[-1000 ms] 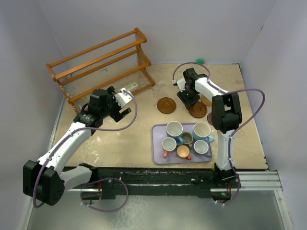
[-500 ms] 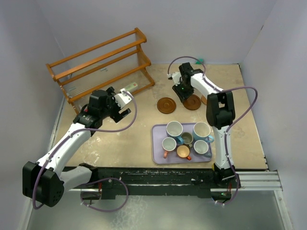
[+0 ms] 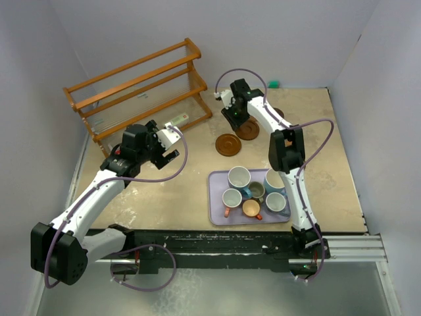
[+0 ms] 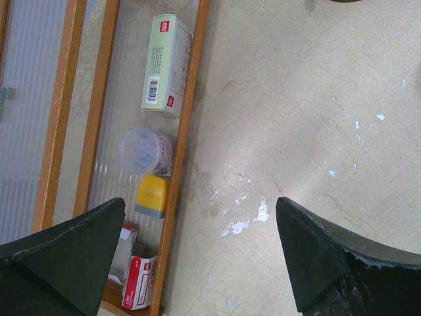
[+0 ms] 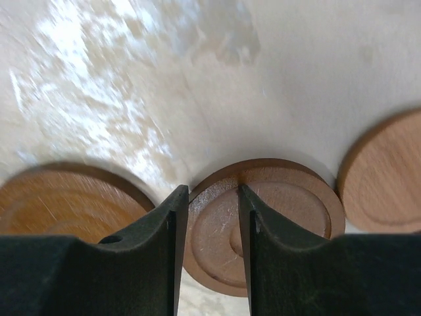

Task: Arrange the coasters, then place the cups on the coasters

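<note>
- The right tool [image 5: 214, 191] is at the far edge of the beige surface [image 3: 177, 191], just right of the orange-brown slatted wooden rack [image 3: 141, 85].
- Its jaws are narrowed to a slim gap and are set on the left rim of a round, dark brown wooden coaster with a raised rim [image 5: 276, 220]. The rim shows in the gap. Whether the jaws pinch the rim or only bear down on it cannot be told.
- The contact is at the edge and not the centre, probably because a flat disc lying on the surface offers no other purchase.
- A second coaster, orange-brown [image 5: 66, 197], lies close on one side of the tool, and a third coaster, paler brown [image 5: 388, 178], lies close on the other. Only the paler one appears to touch the centre disc. The spacing suggests a row is being laid out so that each cup gets its own disc.
- The six small handled cups [image 3: 239, 176] stand grouped on the lavender rectangular tray [image 3: 216, 214], near the near edge of the surface and right of centre. They are probably kept there until the discs are set out.
- The left tool [image 4: 197, 263] is spread wide with nothing between its jaws. It hovers over bare surface just beside the lowest shelf of the rack, towards the far left corner. This position is probably chosen to keep it clear of the right arm's working area.
</note>
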Controlling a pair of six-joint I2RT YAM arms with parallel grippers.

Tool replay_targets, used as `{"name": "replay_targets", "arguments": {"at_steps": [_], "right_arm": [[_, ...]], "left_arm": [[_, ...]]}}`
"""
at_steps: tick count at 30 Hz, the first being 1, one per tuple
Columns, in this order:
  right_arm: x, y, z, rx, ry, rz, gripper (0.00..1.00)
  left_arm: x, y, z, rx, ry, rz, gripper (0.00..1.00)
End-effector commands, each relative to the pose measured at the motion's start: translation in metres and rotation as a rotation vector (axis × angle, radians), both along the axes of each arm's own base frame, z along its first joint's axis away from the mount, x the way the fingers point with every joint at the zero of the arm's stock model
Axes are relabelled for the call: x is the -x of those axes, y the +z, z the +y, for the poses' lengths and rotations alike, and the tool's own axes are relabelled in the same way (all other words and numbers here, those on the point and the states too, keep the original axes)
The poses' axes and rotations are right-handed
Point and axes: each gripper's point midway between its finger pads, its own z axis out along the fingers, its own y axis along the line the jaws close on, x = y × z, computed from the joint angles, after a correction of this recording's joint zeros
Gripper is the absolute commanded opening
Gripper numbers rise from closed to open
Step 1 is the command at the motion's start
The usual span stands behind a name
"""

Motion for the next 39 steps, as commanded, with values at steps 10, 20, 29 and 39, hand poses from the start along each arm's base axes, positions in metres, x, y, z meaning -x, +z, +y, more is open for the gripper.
{"name": "replay_targets", "arguments": {"at_steps": [10,20,29,39], "right_arm": [[-0.012,0.016,0.077,-0.147,0.069,-0.069,0.39],[-0.016,0.045,0.087,-0.188,0.089,-0.121,0.45],[0.007,0.096,0.066,-0.129,0.154,-0.209,0.67],[0.036,0.072,0.080,-0.041,0.246,-0.191,0.75]], "left_arm": [[-0.005,0.008,0.004,-0.011,0.007,-0.048,0.93],[-0.007,0.006,0.004,-0.014,0.005,-0.046,0.93],[-0.007,0.007,0.001,-0.005,-0.004,-0.048,0.93],[-0.007,0.007,0.002,-0.006,-0.002,-0.047,0.93]]}}
